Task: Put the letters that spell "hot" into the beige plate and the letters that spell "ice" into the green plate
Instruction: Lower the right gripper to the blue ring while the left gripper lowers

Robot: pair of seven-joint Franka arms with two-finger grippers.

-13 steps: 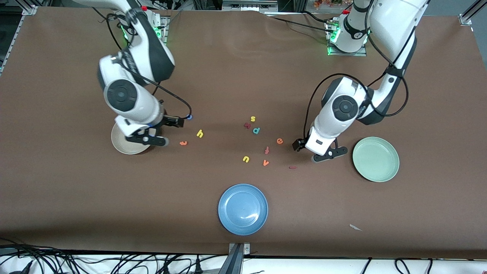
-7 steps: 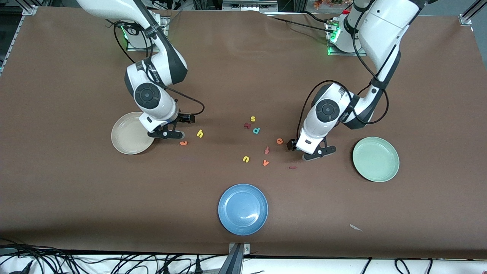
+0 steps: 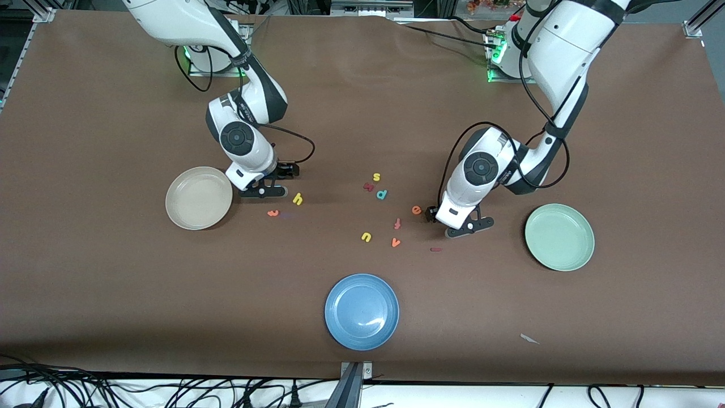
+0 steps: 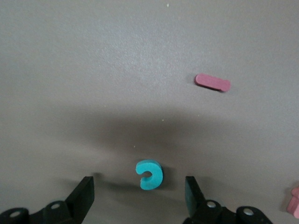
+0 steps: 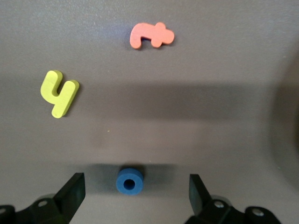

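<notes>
Three plates on the table: the beige plate [image 3: 198, 198] toward the right arm's end, the green plate [image 3: 559, 237] toward the left arm's end, a blue plate [image 3: 361, 311] nearest the front camera — none holds a letter.

Right gripper [image 3: 261, 191] is low over the table just beside the beige plate, fingers spread wide. In the right wrist view the blue o [image 5: 129, 181] lies on the table between the fingers [image 5: 71, 189], touching neither. The yellow h [image 3: 297, 199] and the orange t [image 3: 273, 213] lie close by (three "hot" letters counted, all on the table).

Left gripper [image 3: 469, 225] is low over the table between the letter cluster and the green plate, fingers also spread. The left wrist view shows the teal c [image 4: 149, 174] between them, untouched. The dark red i [image 3: 435, 249] lies near it, nearer the front camera; the orange e [image 3: 416, 210] just beside the gripper — three "ice" letters, all on the table.

Six other letters in the middle: a yellow s [image 3: 376, 177], a dark red zigzag letter [image 3: 369, 186], a teal p [image 3: 382, 194], a reddish f [image 3: 397, 224], a yellow u [image 3: 366, 237], an orange v [image 3: 395, 242].
</notes>
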